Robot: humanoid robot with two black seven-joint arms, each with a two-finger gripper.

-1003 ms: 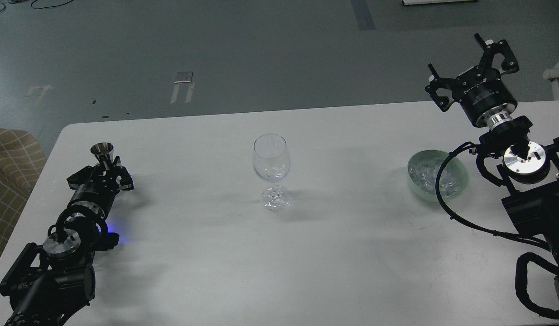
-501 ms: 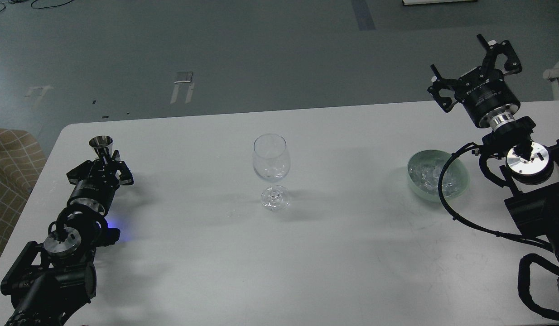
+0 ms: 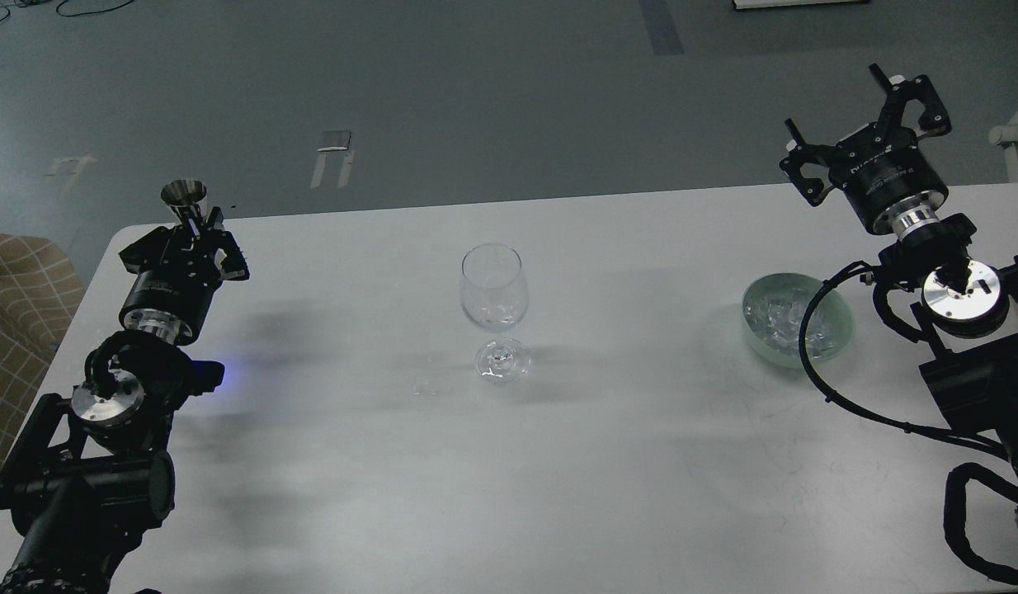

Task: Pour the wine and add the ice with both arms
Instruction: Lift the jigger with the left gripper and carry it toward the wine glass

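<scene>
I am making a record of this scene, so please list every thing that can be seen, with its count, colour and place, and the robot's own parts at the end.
wine glass: one, clear, upright at the table's centre.
bowl: one, pale green, on the table's right side.
ice: several chunks, clear, inside the bowl.
metal jigger: one, silver, held upright at the table's far left.
table: one, white, filling the lower view.
floor: grey, beyond the table, with tape marks.
checked seat: one, tan, at the left edge.
left gripper: one, black, shut on the metal jigger.
right gripper: one, black, open, raised beyond the bowl.
arms: two, black with silver joint caps, entering from the lower left and right.
</scene>
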